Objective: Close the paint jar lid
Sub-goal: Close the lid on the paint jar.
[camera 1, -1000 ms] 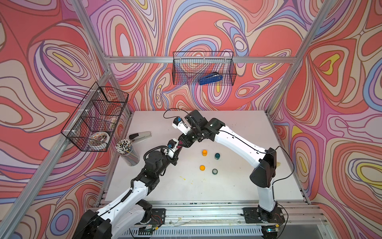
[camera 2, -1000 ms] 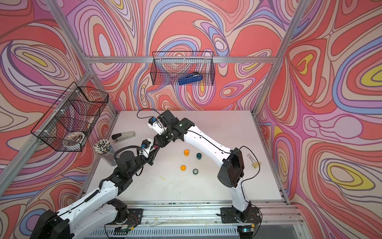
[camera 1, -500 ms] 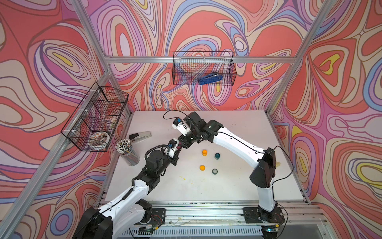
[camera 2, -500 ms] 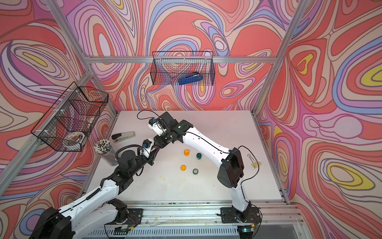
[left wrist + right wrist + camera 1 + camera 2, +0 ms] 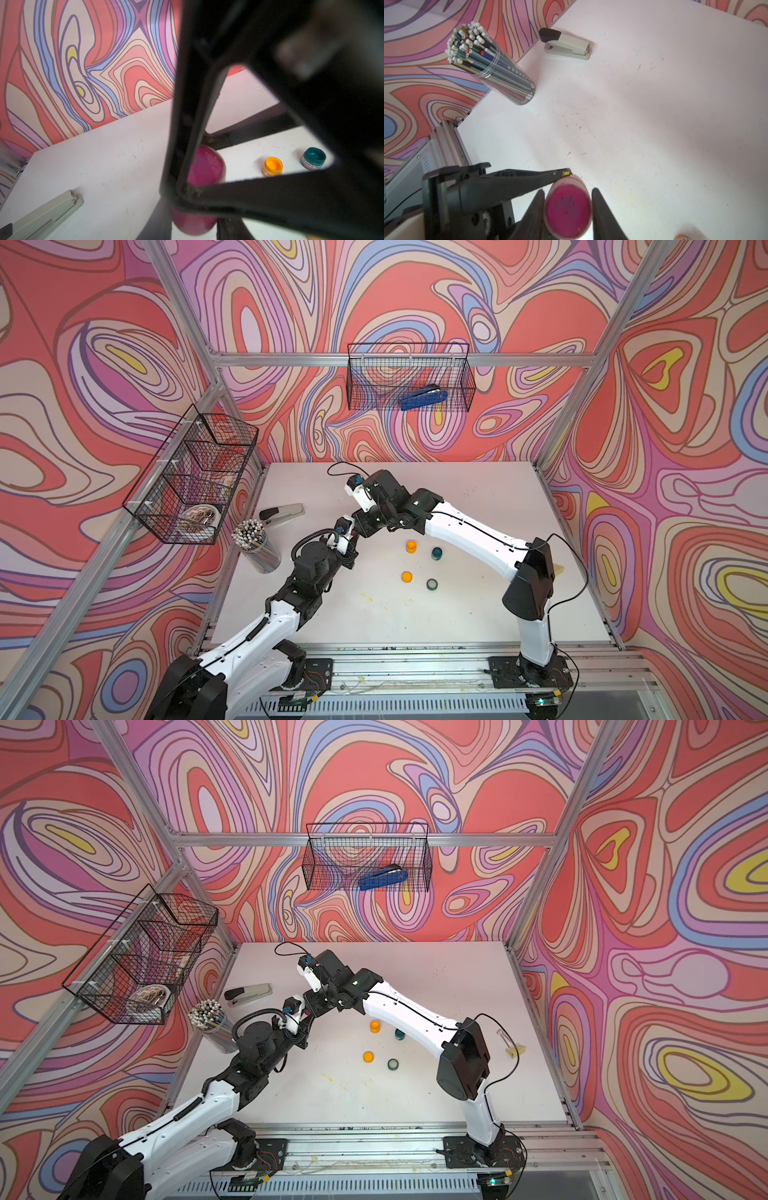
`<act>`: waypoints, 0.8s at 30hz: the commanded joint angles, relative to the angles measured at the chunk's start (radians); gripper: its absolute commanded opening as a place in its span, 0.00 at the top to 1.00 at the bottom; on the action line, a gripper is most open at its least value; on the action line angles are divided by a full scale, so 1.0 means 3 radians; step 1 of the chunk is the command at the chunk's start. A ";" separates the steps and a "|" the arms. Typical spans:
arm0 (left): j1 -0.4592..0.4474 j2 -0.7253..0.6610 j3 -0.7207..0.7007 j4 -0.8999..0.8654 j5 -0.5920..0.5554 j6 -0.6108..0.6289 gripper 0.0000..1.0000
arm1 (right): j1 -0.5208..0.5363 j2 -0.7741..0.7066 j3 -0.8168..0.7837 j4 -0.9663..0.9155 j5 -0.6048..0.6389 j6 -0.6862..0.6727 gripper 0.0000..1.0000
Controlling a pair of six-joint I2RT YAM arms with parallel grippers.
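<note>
Here, over the left half of the bench (image 5: 478,614), about midway between its back and front edges: a pink paint jar (image 5: 568,214), pinched from two sides. Clamped at its round near end by the right gripper (image 5: 568,190), one black finger (image 5: 536,207) tight against each side of the rim. Gripped on the body by the left gripper (image 5: 354,534), jaws about a third open, one finger (image 5: 529,178) laid along the jar's wall up to its far end. Cannot tell whether that round pink face is lid or base, nor whether the jar rests on the bench or hangs above it. Mostly hidden by the wrists in both top views.

Nearer the bench's middle, apart from the grippers: an open orange jar (image 5: 411,546) with an open teal jar (image 5: 436,553) just beside it, both upright. Toward the front edge from those, an orange cap (image 5: 407,576) and a teal cap (image 5: 432,584), flat, side by side. By the left edge, a clear cup of pencils (image 5: 257,545); behind it, toward the back left corner, a grey stapler (image 5: 282,512). Close to the right edge, a small clip (image 5: 515,1048). On the back wall, a wire basket (image 5: 361,377) with a blue stapler (image 5: 423,400) inside.
</note>
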 commanded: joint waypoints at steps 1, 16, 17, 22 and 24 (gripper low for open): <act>-0.0051 -0.0031 0.0167 0.1108 -0.0173 -0.0056 0.73 | 0.0168 0.0085 -0.0235 -0.0157 0.0224 0.0426 0.72; -0.0059 -0.0088 0.0094 0.1028 -0.0058 -0.0131 0.74 | 0.0216 -0.0073 -0.0438 0.0126 0.0316 0.0472 0.51; -0.0059 -0.0108 0.0080 0.0989 -0.0040 -0.0139 0.74 | 0.0215 -0.0084 -0.0444 0.0121 0.0337 0.0459 0.49; -0.0059 -0.0242 0.0047 0.0653 0.0084 -0.0141 0.74 | 0.0211 -0.0228 -0.0550 0.0175 0.0451 0.0352 0.39; -0.0061 -0.0264 0.0047 0.0505 0.0134 -0.0133 0.73 | 0.0211 -0.0302 -0.0604 0.0227 0.0462 0.0282 0.35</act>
